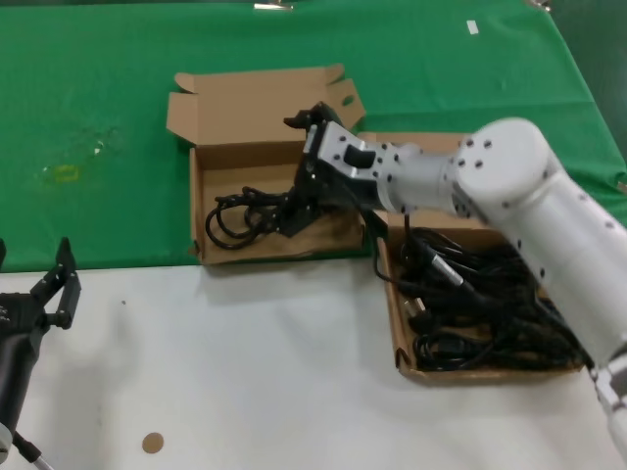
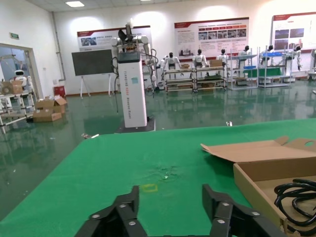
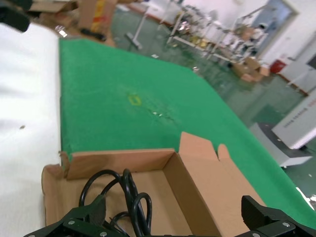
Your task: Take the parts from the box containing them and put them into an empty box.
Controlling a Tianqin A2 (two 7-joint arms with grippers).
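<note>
The box with the splayed lid flaps lies at the middle of the green cloth and holds one coiled black power cord. My right gripper hangs low inside this box, open, its jaws wide apart over the cord. The right wrist view shows that gripper, the cord and the box wall. The box on the right holds several black cords. My left gripper is parked at the near left, open and empty. The left wrist view shows it and the lidded box.
The box on the right straddles the edge where the green cloth meets the white tabletop. A small brown disc lies on the white part. A yellow mark is on the cloth at the left.
</note>
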